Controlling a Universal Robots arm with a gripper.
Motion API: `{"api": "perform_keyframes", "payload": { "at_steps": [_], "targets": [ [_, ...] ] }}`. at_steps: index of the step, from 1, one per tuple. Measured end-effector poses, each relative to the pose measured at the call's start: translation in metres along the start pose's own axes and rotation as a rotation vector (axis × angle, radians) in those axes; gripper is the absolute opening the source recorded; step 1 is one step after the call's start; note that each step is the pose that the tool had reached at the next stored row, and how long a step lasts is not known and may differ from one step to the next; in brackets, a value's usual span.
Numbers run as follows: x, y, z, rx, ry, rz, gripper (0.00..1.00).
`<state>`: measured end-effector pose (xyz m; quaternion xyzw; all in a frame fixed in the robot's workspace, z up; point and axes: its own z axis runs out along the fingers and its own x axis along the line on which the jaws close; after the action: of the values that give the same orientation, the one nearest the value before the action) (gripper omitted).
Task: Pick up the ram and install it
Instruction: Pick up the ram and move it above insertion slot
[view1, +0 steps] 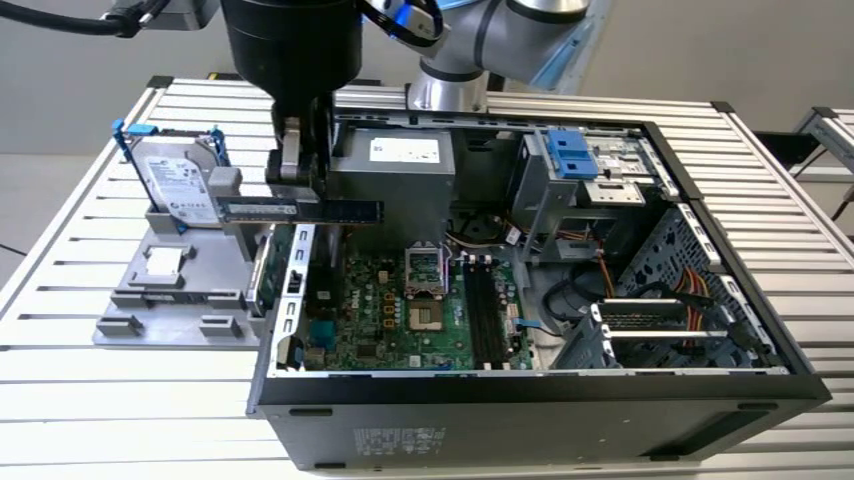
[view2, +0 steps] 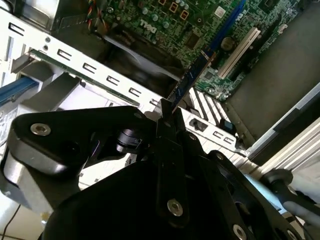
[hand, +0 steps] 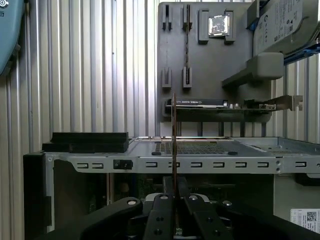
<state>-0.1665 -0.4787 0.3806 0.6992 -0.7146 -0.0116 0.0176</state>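
Black, open-sided computer case (view1: 534, 410) is the landmark, with its green motherboard (view1: 387, 320) exposed inside and the grey parts fixture (view1: 174, 290) just beside its slotted wall. Above that wall the gripper (view1: 296, 190) clamps the ram (view1: 340, 210), held level and clear of the fixture. I judge the pickup done and the carry in hand. Installing calls for aligning the stick with the memory slots (view1: 481, 315) inside the case.
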Motion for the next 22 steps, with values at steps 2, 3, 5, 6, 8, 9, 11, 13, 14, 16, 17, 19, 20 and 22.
{"api": "perform_keyframes", "payload": {
  "at_steps": [2, 3, 5, 6, 8, 9, 11, 13, 14, 16, 17, 19, 20, 22],
  "targets": [
    [-0.0001, -0.0036, -0.0002, -0.0001, 0.0001, 0.0, 0.0],
    [-0.0001, -0.0054, -0.0004, -0.0001, 0.0, 0.0, 0.0],
    [-0.0002, -0.009, -0.0005, -0.0001, 0.0, 0.0, 0.0],
    [-0.0002, -0.0106, -0.0006, -0.0001, 0.0, 0.0, 0.0],
    [-0.0003, -0.0139, -0.0009, -0.0001, 0.0, 0.0, 0.0],
    [-0.0003, -0.0155, -0.0009, -0.0001, 0.0, 0.0, 0.0],
    [-0.0004, -0.0186, -0.0012, -0.0001, 0.0001, 0.0, 0.0],
    [-0.0005, -0.0216, -0.0014, -0.0001, 0.0001, 0.0, 0.0],
    [-0.0005, -0.023, -0.0014, -0.0001, 0.0, 0.0, 0.0],
    [-0.0005, -0.0256, -0.0016, -0.0001, 0.0001, 0.0, 0.0],
    [-0.0006, -0.0269, -0.0017, -0.0001, 0.0, 0.0, 0.0],
    [-0.0006, -0.0293, -0.0019, -0.0001, 0.0001, 0.0, 0.0],
    [-0.0006, -0.0305, -0.0019, -0.0001, 0.0001, 0.0, 0.0],
    [-0.0007, -0.0328, -0.0021, -0.0001, 0.0, 0.0, 0.0]
  ]
}}
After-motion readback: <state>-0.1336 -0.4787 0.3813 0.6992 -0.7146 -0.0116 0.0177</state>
